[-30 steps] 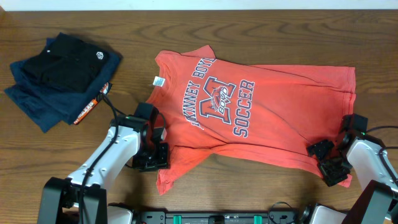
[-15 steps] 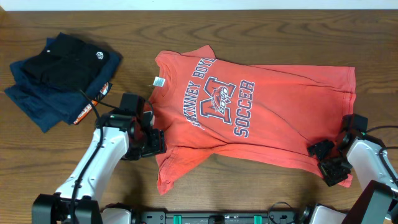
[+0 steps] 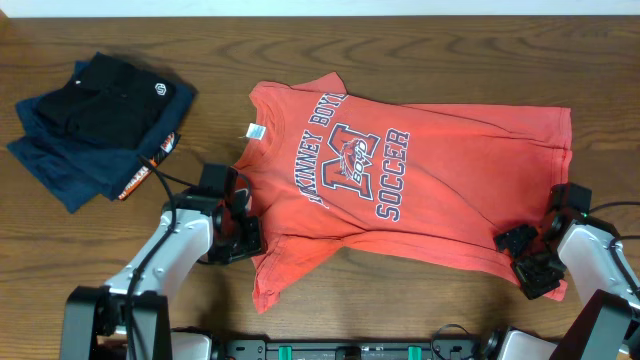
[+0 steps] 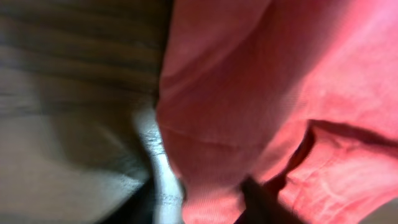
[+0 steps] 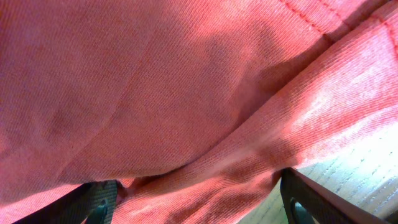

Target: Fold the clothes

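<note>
bare wood of the table (image 3: 420, 40) is seen along the far edge and in a wide strip between the t-shirt (image 3: 430, 190) and the folded dark garments (image 3: 90, 125), which are stacked at the far left, well apart from the shirt. a narrower strip is left on the right beyond the hem, and a broad band is left along the near edge. the left claw (image 3: 243, 228) is set at the shirt's left edge, beside the near sleeve. the left wrist view is blurred: red cloth is seen between dark fingers, and whether the fingers are closed on it cannot be told. the right claw (image 3: 528, 258) is placed at the near right corner of the hem, its fingers (image 5: 301, 205) held wide apart with cloth spread between them and nothing clamped. the coral-red shirt is laid flat, front up, neck toward the left. dark blue and white lettering (image 3: 360, 165) is seen across the chest, a small white neck tag (image 3: 256, 131) is turned out at the collar, and the near sleeve is rumpled.
</note>
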Controlling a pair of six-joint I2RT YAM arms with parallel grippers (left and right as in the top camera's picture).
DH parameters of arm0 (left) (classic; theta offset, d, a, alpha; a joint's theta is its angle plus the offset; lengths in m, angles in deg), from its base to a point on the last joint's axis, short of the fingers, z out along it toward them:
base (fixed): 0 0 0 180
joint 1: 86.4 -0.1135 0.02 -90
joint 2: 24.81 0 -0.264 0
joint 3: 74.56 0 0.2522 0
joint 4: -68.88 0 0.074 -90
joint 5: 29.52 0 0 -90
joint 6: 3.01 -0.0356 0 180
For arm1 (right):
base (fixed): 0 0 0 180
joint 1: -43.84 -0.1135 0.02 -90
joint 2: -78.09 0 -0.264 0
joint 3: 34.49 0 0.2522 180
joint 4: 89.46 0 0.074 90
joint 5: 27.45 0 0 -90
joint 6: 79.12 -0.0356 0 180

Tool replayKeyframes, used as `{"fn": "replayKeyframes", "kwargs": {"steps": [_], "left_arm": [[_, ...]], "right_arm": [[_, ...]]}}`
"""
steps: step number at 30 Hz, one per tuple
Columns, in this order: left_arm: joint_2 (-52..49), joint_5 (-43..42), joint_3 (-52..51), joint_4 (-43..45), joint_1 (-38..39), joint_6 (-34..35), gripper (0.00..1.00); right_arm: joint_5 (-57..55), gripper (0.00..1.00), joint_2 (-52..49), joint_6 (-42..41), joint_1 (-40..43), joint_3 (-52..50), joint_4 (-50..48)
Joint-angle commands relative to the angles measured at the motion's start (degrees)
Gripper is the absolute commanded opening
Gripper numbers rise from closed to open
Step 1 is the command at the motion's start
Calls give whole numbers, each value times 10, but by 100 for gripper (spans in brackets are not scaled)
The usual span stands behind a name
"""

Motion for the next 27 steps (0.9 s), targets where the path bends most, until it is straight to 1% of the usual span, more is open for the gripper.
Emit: {"fn": "replayKeyframes", "kwargs": {"steps": [1, 2, 3, 7, 10, 17, 23, 27], "left_arm": [[-19, -18, -6, 7, -2, -1, 15], [-21, -20, -6, 9, -2, -4, 9], [-23, -21, -6, 11, -2, -9, 6], [-22, -24, -5, 14, -2, -18, 6], [-21, -27, -2, 0, -3, -18, 6], [-19, -27, 5, -3, -7, -18, 6], [-19, -27, 5, -16, -7, -18, 6], [-19, -27, 5, -18, -7, -18, 6]], "right_arm": [[-78, 82, -17, -3, 16, -21, 4], [-76, 82, -17, -3, 16, -19, 4], [-73, 82, -17, -3, 16, -17, 4], [-58, 82, -6, 5, 16, -4, 9], [-56, 82, 15, 6, 16, 11, 31], [-82, 82, 98, 4, 16, 33, 85], [-135, 82, 121, -54, 16, 30, 137], [-147, 82, 121, -96, 16, 19, 141]]}}
